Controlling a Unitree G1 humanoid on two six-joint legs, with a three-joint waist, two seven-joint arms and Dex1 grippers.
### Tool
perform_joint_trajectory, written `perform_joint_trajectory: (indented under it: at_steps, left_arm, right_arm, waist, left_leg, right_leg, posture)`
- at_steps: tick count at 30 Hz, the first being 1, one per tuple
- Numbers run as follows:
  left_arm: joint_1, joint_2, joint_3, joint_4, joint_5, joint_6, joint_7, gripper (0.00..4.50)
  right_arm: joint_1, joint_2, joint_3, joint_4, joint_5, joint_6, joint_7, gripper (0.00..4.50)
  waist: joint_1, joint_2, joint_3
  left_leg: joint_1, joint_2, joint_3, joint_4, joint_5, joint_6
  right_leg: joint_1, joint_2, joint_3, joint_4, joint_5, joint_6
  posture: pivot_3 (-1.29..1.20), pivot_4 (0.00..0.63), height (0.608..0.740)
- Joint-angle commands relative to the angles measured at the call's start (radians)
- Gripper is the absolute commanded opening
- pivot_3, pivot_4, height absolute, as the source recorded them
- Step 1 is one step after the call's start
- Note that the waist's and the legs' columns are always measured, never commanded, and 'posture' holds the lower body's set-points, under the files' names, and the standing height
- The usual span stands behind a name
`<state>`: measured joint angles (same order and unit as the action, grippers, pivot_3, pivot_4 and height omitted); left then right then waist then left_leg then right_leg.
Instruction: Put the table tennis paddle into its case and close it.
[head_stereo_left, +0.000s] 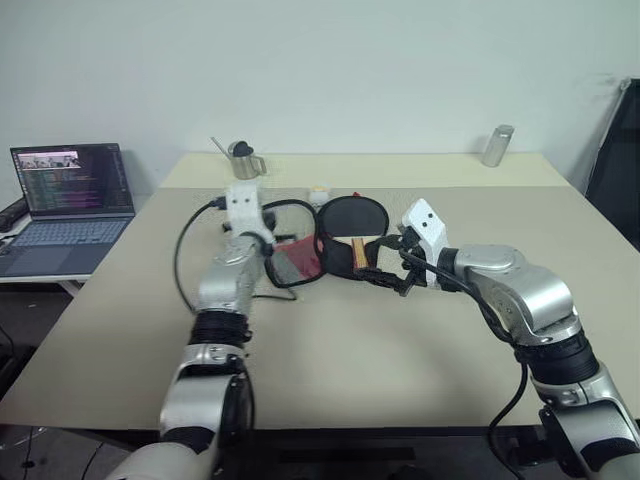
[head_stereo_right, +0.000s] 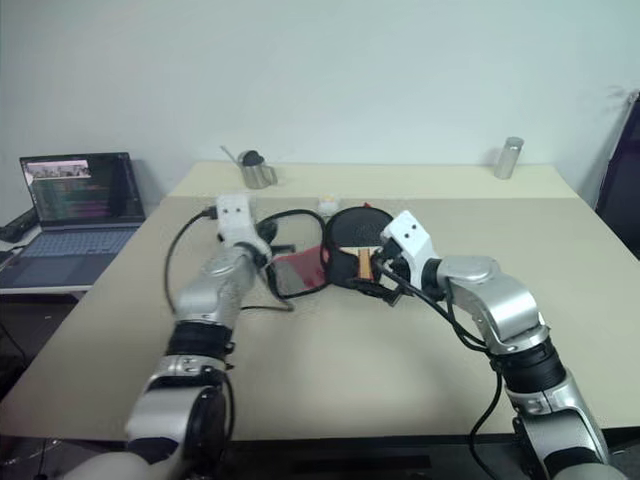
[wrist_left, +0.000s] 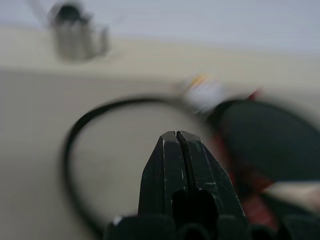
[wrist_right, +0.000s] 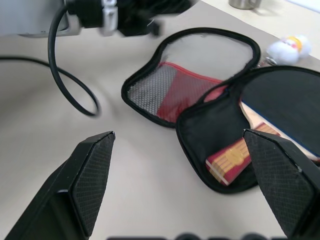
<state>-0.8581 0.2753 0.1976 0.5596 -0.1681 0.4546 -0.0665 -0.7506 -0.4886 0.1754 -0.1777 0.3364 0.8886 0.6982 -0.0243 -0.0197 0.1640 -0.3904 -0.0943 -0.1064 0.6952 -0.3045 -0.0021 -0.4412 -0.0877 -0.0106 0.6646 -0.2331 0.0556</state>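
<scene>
My left hand (wrist_left: 181, 150), fingers pressed together and grasping nothing, hangs above the table (head_stereo_left: 330, 340) beside the open flap of the case (wrist_right: 200, 90). The case lies unzipped near the table's middle, its mesh-and-red inner flap folded out toward my left, its other half holding the table tennis paddle (wrist_right: 270, 125). The paddle rests inside that half, black face toward the far edge, striped handle end showing at the pouch's near rim. My right hand (wrist_right: 185, 185), fingers spread wide and released, hovers just short of the handle end, touching nothing. Background: a metal cup (head_stereo_left: 243, 160), a metal cylinder (head_stereo_left: 497, 146), a laptop (head_stereo_left: 70, 205)
</scene>
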Motion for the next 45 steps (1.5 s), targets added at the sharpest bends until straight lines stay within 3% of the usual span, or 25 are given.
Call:
perform_joint_trajectory:
  at_steps: [1, 12, 18, 32, 45]
  left_arm:
    - [0.032, 0.021, -0.005, -0.04, 0.001, 0.082, -0.016, 0.04]
    - [0.047, 0.009, -0.07, -0.048, 0.015, 0.287, -0.072, 0.04]
    - [0.028, -0.028, -0.051, -0.042, 0.0, 0.29, -0.08, 0.04]
    - [-0.005, -0.133, 0.076, -0.062, -0.073, -0.044, -0.039, 0.04]
    - [-0.013, -0.178, 0.039, -0.089, -0.109, -0.118, -0.07, 0.04]
  right_arm:
    - [-0.006, -0.002, -0.028, -0.034, 0.014, -0.006, 0.002, 4.5]
    - [-0.015, 0.005, -0.014, -0.02, 0.01, -0.013, 0.009, 4.5]
    - [-0.016, 0.006, -0.014, -0.02, 0.01, -0.01, 0.009, 4.5]
    - [-0.021, 0.013, -0.029, -0.028, 0.019, 0.004, 0.003, 4.5]
    - [-0.024, 0.009, -0.033, -0.03, 0.016, 0.007, -0.004, 4.5]
  waist:
    - [-0.002, 0.0, 0.0]
    - [0.005, 0.0, 0.0]
    - [0.017, 0.0, 0.0]
    - [0.023, 0.0, 0.0]
    - [0.022, 0.0, 0.0]
  left_leg:
    - [0.0, 0.0, 0.0, 0.0, 0.0, 0.0]
    - [-0.001, 0.0, -0.002, 0.001, 0.0, 0.0]
    - [-0.001, 0.0, -0.002, 0.001, 0.0, 0.0]
    - [-0.001, 0.0, -0.002, 0.001, 0.0, 0.0]
    - [-0.001, 0.0, -0.001, 0.001, 0.0, 0.0]
  right_leg:
    - [0.0, 0.0, 0.0, 0.0, 0.0, 0.0]
    - [0.0, -0.001, 0.0, -0.001, 0.0, 0.0]
    - [0.0, -0.001, 0.0, 0.0, 0.0, 0.0]
    - [0.0, -0.001, 0.0, -0.001, 0.0, 0.0]
    - [0.0, -0.001, 0.0, -0.001, 0.0, 0.0]
  posture:
    - [0.0, 0.15, 0.74]
    - [0.0, 0.15, 0.74]
    - [0.0, 0.15, 0.74]
    - [0.0, 0.15, 0.74]
    - [0.0, 0.15, 0.74]
